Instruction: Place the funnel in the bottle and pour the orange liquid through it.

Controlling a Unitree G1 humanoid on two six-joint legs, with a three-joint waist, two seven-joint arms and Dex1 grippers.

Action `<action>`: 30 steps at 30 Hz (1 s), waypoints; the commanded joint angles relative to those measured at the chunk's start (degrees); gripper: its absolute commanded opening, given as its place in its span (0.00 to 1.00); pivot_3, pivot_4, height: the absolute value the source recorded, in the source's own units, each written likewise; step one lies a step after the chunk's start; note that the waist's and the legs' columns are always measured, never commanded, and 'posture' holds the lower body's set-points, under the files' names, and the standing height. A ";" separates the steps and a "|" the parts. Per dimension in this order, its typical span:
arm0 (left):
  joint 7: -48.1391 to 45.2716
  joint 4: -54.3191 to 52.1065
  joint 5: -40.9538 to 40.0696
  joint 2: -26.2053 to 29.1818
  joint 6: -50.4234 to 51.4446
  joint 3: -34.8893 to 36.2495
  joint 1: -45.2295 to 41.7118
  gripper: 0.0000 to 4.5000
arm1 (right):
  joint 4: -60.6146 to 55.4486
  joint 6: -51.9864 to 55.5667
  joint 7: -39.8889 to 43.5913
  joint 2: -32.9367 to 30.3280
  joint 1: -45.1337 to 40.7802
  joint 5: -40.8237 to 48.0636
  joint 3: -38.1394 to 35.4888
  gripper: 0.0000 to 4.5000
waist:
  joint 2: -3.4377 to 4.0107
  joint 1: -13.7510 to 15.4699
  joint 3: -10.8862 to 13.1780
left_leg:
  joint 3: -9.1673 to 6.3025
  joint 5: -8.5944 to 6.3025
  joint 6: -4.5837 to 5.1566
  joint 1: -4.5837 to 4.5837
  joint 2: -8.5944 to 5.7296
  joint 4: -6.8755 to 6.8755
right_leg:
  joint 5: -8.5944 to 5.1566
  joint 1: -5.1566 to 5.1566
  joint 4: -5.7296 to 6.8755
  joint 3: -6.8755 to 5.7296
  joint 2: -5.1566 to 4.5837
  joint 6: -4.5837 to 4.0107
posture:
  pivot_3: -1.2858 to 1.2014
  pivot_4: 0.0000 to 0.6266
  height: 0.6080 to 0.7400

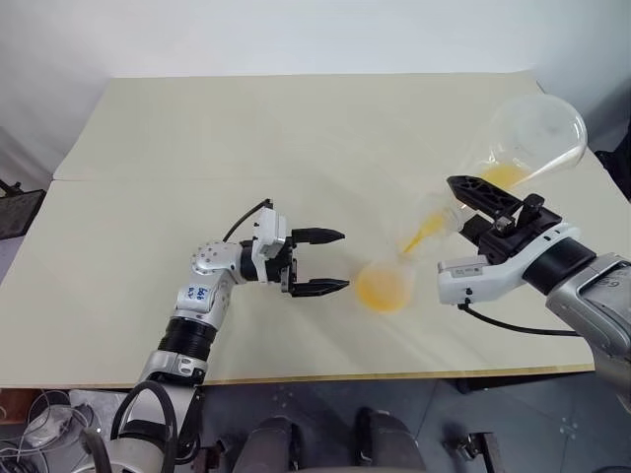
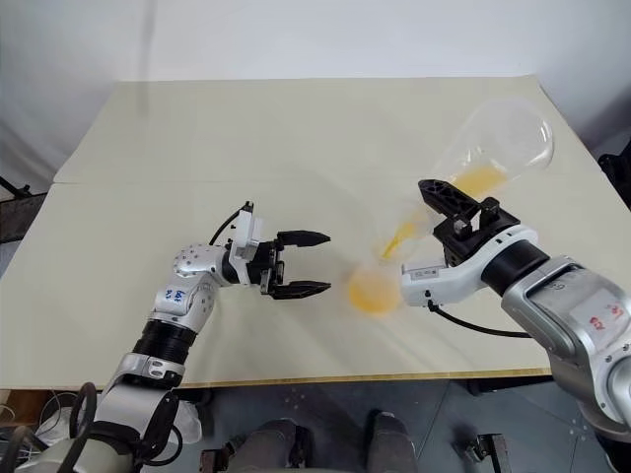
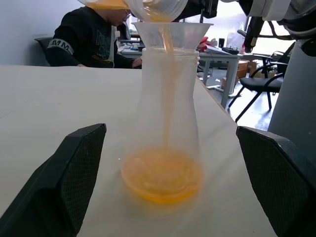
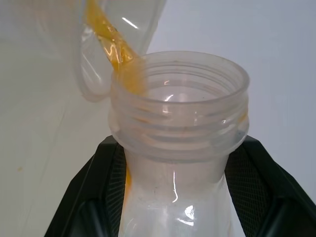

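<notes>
The clear bottle (image 3: 163,113) stands on the table with the clear funnel (image 3: 172,33) seated in its mouth. A thin stream of orange liquid (image 3: 162,175) runs down through the funnel and pools in the bottle's base (image 1: 385,288). My right gripper (image 1: 471,202) is shut on the threaded neck of a clear flask (image 1: 537,133), tilted mouth-down over the funnel, with orange liquid left inside (image 1: 503,175). My left gripper (image 1: 345,261) is open just left of the bottle, one finger (image 3: 74,182) on each side and clear of it.
The pale table (image 1: 246,148) stretches bare to the left and back. Its front edge lies a little way in front of the bottle. A person in a black top (image 3: 91,37) sits beyond the table, with office chairs (image 3: 266,84) further off.
</notes>
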 commanded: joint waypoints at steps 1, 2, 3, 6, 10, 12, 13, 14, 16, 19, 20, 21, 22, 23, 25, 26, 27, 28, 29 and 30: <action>0.06 -0.59 -0.36 -0.29 0.00 0.54 -0.63 1.00 | -0.58 -1.37 -0.75 -0.44 -0.50 -0.32 -3.29 0.54 | 0.00 0.00 0.00 | 0.00 0.00 0.00 0.00 0.00 0.00 | 0.00 0.00 0.00 0.00 0.00 0.00 | 0.52 0.24 1.00; 0.07 -0.58 -0.34 -0.29 0.01 0.53 -0.63 1.00 | -0.39 -1.66 -0.81 -0.48 -0.62 -0.26 -3.35 0.54 | 0.00 0.00 0.00 | 0.00 0.00 0.00 0.00 0.00 0.00 | 0.00 0.00 0.00 0.00 0.00 0.00 | 0.52 0.24 1.00; 0.09 -0.61 -0.34 -0.28 0.03 0.53 -0.61 1.00 | -0.20 -2.03 -0.86 -0.51 -0.73 -0.17 -3.43 0.54 | 0.00 0.00 0.00 | 0.00 0.00 0.00 0.00 0.00 0.00 | 0.00 0.00 0.00 0.00 0.00 0.00 | 0.52 0.24 1.00; 0.19 -0.60 -0.27 -0.27 0.02 0.53 -0.60 1.00 | 0.32 -3.00 -0.88 -0.61 -1.00 0.07 -3.58 0.54 | 0.00 -0.01 0.00 | 0.00 0.00 0.00 0.00 0.00 0.00 | 0.00 0.00 0.00 0.00 0.00 0.00 | 0.52 0.24 1.00; 0.23 -0.68 -0.29 -0.28 0.01 0.53 -0.51 1.00 | 0.78 -4.13 -1.00 -0.66 -1.25 -0.03 -3.80 0.54 | 0.00 0.00 0.00 | 0.00 0.00 0.00 0.00 0.00 0.00 | 0.00 0.00 0.00 0.00 0.00 0.00 | 0.52 0.24 1.00; 0.22 -0.68 -0.31 -0.29 -0.04 0.54 -0.46 1.00 | 1.12 -4.70 -1.17 -0.81 -1.59 -0.16 -3.98 0.54 | 0.00 0.00 0.00 | 0.00 0.00 0.00 0.00 0.00 0.00 | 0.00 0.00 0.01 0.00 0.00 0.00 | 0.52 0.24 1.00; 0.21 -0.69 -0.33 -0.28 -0.04 0.55 -0.44 1.00 | 1.26 -4.87 -1.21 -0.84 -1.74 -0.20 -4.07 0.54 | 0.00 -0.01 0.00 | 0.00 0.00 0.00 0.00 0.00 0.00 | 0.00 0.00 0.00 0.00 0.00 0.00 | 0.52 0.24 1.00; 0.17 -0.64 -0.33 -0.29 -0.07 0.55 -0.45 1.00 | 1.40 -5.10 -1.22 -0.87 -1.90 -0.20 -4.13 0.54 | 0.00 0.00 0.00 | 0.00 0.00 0.00 0.00 0.00 0.00 | 0.00 0.00 0.01 0.00 0.00 0.00 | 0.52 0.24 1.00; 0.09 -0.48 -0.31 -0.34 -0.17 0.53 -0.51 1.00 | 1.51 -5.22 -1.03 -0.61 -2.04 -0.19 -4.31 0.54 | 0.00 0.00 0.00 | 0.00 0.00 0.00 0.00 0.00 0.00 | 0.00 0.00 0.01 0.00 0.00 0.00 | 0.52 0.24 1.00; 0.02 -0.10 -0.28 -0.49 -0.30 0.52 -0.81 1.00 | 1.49 -5.58 -0.78 -0.41 -2.08 -0.28 -4.43 0.54 | 0.00 0.00 0.00 | 0.00 0.00 0.00 0.00 0.00 0.01 | 0.00 0.00 0.01 0.00 0.00 0.00 | 0.52 0.24 1.00; -0.02 0.03 -0.32 -0.53 -0.28 0.55 -0.96 1.00 | 1.42 -5.65 -0.82 -0.35 -2.11 -0.39 -4.48 0.54 | 0.00 0.01 0.00 | 0.00 0.00 0.00 0.00 0.00 0.01 | 0.00 0.00 0.01 0.00 0.00 0.00 | 0.52 0.24 1.00; -0.11 0.15 -0.33 -0.53 -0.29 0.58 -1.09 1.00 | 1.36 -5.72 -0.87 -0.29 -2.09 -0.45 -4.55 0.54 | 0.00 0.00 0.00 | 0.00 0.00 0.00 0.00 0.00 0.01 | 0.00 0.00 0.02 0.00 0.00 0.00 | 0.52 0.24 1.00; -0.18 0.22 -0.32 -0.52 -0.31 0.61 -1.17 1.00 | 1.33 -5.79 -0.90 -0.26 -2.08 -0.49 -4.61 0.54 | 0.00 0.00 0.00 | 0.00 0.00 0.00 0.00 0.00 0.01 | 0.00 0.00 0.02 0.00 0.00 0.00 | 0.52 0.24 1.00; -0.25 0.30 -0.33 -0.52 -0.33 0.64 -1.23 1.00 | 1.29 -5.94 -0.99 -0.25 -2.02 -0.55 -4.70 0.54 | 0.00 0.00 0.00 | 0.00 0.00 0.00 0.00 0.00 0.01 | 0.00 0.00 0.02 0.00 0.00 0.00 | 0.52 0.24 1.00; -0.39 0.51 -0.32 -0.49 -0.41 0.67 -1.38 1.00 | 1.19 -6.28 -1.12 -0.19 -1.97 -0.72 -4.80 0.54 | 0.00 0.00 0.00 | 0.00 0.00 0.00 0.00 0.00 0.01 | 0.00 0.00 0.02 0.00 0.00 0.00 | 0.52 0.24 1.00; -0.44 0.56 -0.34 -0.48 -0.45 0.67 -1.41 1.00 | 1.13 -6.44 -1.15 -0.14 -1.93 -0.78 -4.85 0.54 | 0.00 0.00 0.00 | 0.00 0.00 0.00 0.00 0.00 0.01 | 0.00 0.00 0.02 0.00 0.00 0.00 | 0.52 0.24 1.00; -0.51 0.70 -0.32 -0.47 -0.53 0.67 -1.49 1.00 | 1.09 -6.60 -1.22 -0.10 -1.97 -0.87 -4.81 0.54 | 0.00 0.00 0.00 | 0.00 0.00 0.00 0.00 0.00 0.01 | 0.00 0.00 0.02 0.00 0.00 0.00 | 0.52 0.24 1.00; -0.55 0.80 -0.32 -0.47 -0.58 0.68 -1.54 1.00 | 1.06 -6.79 -1.32 -0.09 -2.03 -0.97 -4.75 0.54 | 0.00 0.00 0.00 | 0.00 0.00 0.00 0.00 0.00 0.01 | 0.00 0.00 0.02 0.00 0.00 0.00 | 0.52 0.24 1.00; -0.58 0.86 -0.33 -0.49 -0.61 0.68 -1.58 1.00 | 1.02 -6.87 -1.43 0.00 -2.15 -1.10 -4.64 0.54 | 0.00 0.00 0.00 | 0.00 0.00 0.00 0.00 0.00 0.01 | 0.00 0.00 0.02 0.00 0.00 0.00 | 0.52 0.24 1.00; -0.64 0.88 -0.33 -0.49 -0.65 0.68 -1.58 1.00 | 0.97 -6.94 -1.50 0.08 -2.20 -1.16 -4.56 0.54 | 0.00 0.00 0.00 | 0.00 0.00 0.00 0.00 0.00 0.01 | 0.00 0.00 0.02 0.00 0.00 0.00 | 0.52 0.24 1.00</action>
